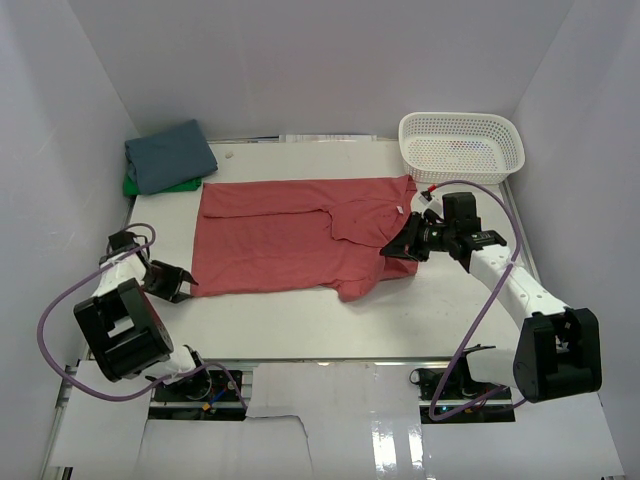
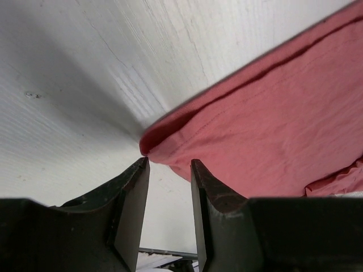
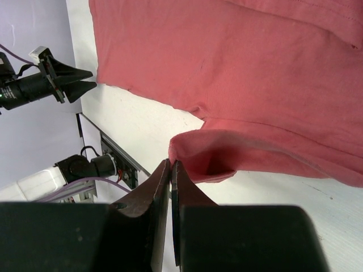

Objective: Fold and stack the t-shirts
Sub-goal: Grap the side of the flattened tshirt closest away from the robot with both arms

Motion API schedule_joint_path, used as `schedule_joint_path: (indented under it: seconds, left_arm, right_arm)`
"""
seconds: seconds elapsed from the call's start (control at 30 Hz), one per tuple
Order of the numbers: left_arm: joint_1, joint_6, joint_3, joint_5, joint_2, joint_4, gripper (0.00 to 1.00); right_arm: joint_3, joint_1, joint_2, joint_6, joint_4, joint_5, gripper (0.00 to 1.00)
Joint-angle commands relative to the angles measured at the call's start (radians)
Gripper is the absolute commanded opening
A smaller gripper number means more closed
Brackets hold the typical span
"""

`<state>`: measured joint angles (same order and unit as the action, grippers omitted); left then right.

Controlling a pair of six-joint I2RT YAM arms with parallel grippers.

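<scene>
The coral-red t-shirt [image 1: 290,240] lies spread across the middle of the table, collar and white neck label to the right. My left gripper [image 1: 183,282] is open at the shirt's near-left corner; in the left wrist view the corner [image 2: 148,144] lies just beyond the parted fingertips of the gripper [image 2: 169,161], not between them. My right gripper [image 1: 388,250] is shut on the edge of the near sleeve, which curls up at the gripper's tips [image 3: 171,162]. The slate-blue t-shirt [image 1: 170,155] lies folded on the bright green t-shirt [image 1: 150,186] at the far left.
A white mesh basket [image 1: 462,145] stands at the far right corner. White walls close in the table on the left, back and right. My left gripper also shows in the right wrist view [image 3: 79,79].
</scene>
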<state>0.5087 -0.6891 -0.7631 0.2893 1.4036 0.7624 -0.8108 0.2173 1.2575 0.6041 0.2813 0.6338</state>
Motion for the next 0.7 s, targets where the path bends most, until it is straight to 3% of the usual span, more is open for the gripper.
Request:
schedule_joint_path:
  seconds: [0.0, 0.47, 0.57, 0.67]
  left_arm:
    - [0.005, -0.004, -0.015, -0.027, 0.024, -0.029, 0.46]
    - [0.002, 0.013, 0.018, -0.006, 0.103, -0.087, 0.45]
    - [0.004, 0.013, 0.042, 0.005, 0.109, -0.115, 0.4]
    - [0.004, 0.011, 0.054, 0.039, 0.132, -0.138, 0.19]
  right_arm:
    - [0.004, 0.004, -0.021, 0.01, -0.034, 0.024, 0.08]
    - [0.013, 0.004, -0.021, 0.011, -0.034, 0.024, 0.08]
    - [0.012, 0.004, -0.02, 0.011, -0.036, 0.027, 0.08]
    - [0.012, 0.004, -0.023, 0.013, -0.036, 0.029, 0.08]
